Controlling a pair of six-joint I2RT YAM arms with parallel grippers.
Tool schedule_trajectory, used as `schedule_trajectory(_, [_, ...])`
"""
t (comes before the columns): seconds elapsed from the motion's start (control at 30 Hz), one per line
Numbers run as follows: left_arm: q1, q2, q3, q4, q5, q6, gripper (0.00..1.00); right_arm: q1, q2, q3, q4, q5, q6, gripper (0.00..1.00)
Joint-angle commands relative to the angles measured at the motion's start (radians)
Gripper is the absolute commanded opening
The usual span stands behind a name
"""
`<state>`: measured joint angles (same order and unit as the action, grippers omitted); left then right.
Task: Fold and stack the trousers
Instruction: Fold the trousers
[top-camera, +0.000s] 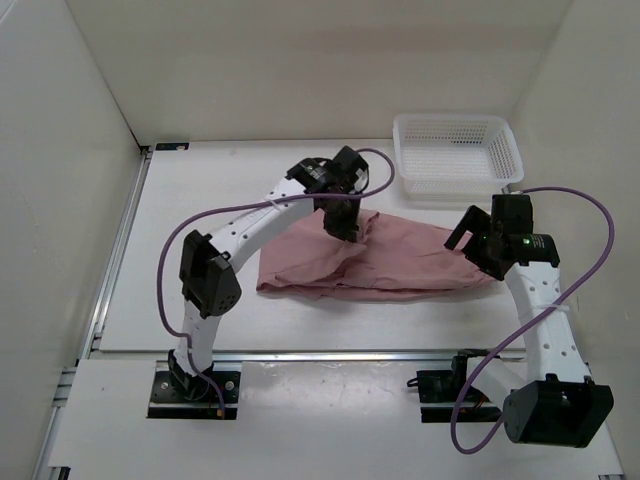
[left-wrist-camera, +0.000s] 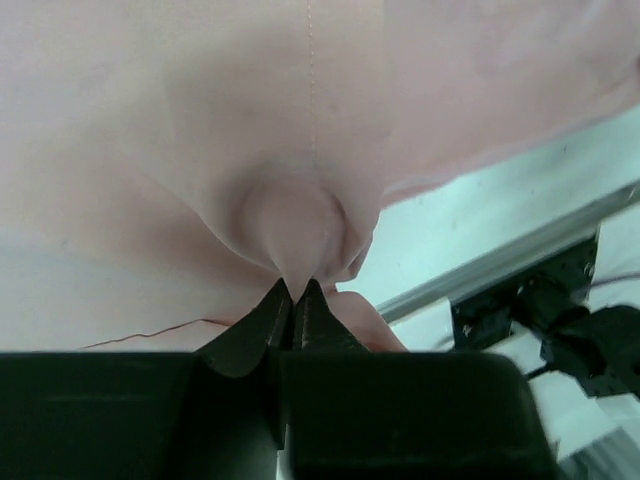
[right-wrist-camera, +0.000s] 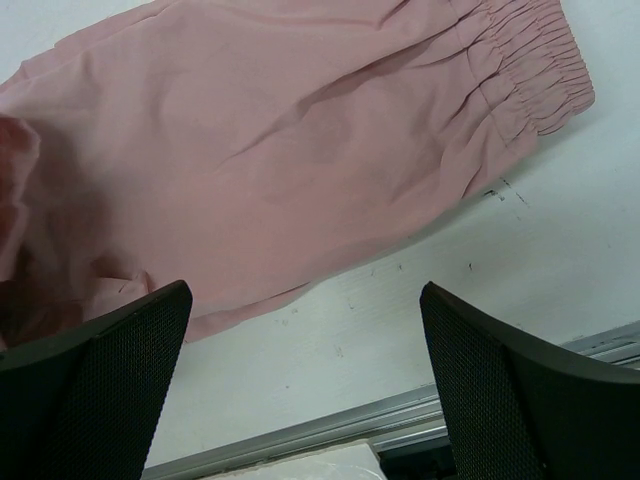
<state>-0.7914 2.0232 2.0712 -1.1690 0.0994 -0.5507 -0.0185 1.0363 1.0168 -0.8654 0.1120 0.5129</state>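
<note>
The dusty-pink trousers (top-camera: 400, 262) lie across the middle of the white table, bunched at the left and flatter toward the right. My left gripper (top-camera: 343, 226) is shut on a pinched fold of the trousers (left-wrist-camera: 290, 230), lifting it into a peak near the cloth's upper middle. My right gripper (top-camera: 478, 248) is open and empty, hovering just above the right end of the trousers. In the right wrist view the gathered waist (right-wrist-camera: 530, 60) lies at the upper right and the flat cloth (right-wrist-camera: 280, 140) spreads beyond my open fingers (right-wrist-camera: 130, 360).
A white mesh plastic basket (top-camera: 457, 157) stands at the back right, close behind the trousers. White walls close in the table on the left, back and right. A metal rail (top-camera: 300, 354) runs along the near edge.
</note>
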Motion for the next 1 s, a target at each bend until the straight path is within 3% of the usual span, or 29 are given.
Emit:
schedule_trajectory(0.0, [-0.057,0.029,-0.033,0.094,0.111,-0.043,0.25,-0.003,-0.025,0.0,0.006,0.021,-0.017,1.0])
schedule_trajectory(0.13, [-0.08,0.15,0.101,-0.029,0.108,0.004,0.68,-0.003,-0.025,0.009,-0.003,0.021,-0.017,1.0])
schedule_trajectory(0.17, [-0.08,0.15,0.124,-0.05,0.088,0.005,0.9,-0.003,-0.025,0.009,-0.003,0.021,-0.017,1.0])
schedule_trajectory(0.2, [-0.066,0.126,0.159,-0.067,0.041,0.015,1.0,-0.003,-0.025,0.009,-0.012,0.031,-0.017,1.0])
schedule_trajectory(0.33, [0.062,0.0,0.146,-0.067,0.028,0.037,1.0,-0.003,-0.025,0.009,-0.012,0.031,-0.017,1.0])
schedule_trajectory(0.4, [0.13,-0.082,0.092,-0.067,0.013,0.037,0.93,-0.003,-0.025,0.009,-0.012,0.031,-0.017,1.0])
schedule_trajectory(0.7, [0.535,-0.317,-0.512,0.121,0.066,0.069,0.83,-0.012,-0.025,0.009,-0.012,0.012,-0.017,1.0])
schedule_trajectory(0.77, [0.576,-0.307,-0.589,0.172,0.095,0.078,0.85,-0.012,-0.025,0.009,-0.012,0.012,-0.017,1.0])
schedule_trajectory(0.87, [0.577,-0.252,-0.602,0.181,0.133,0.115,1.0,-0.012,-0.025,0.009,-0.012,0.012,-0.017,1.0])
schedule_trajectory(0.97, [0.561,-0.187,-0.626,0.203,0.134,0.129,1.0,-0.012,-0.025,0.019,-0.012,0.012,-0.017,1.0])
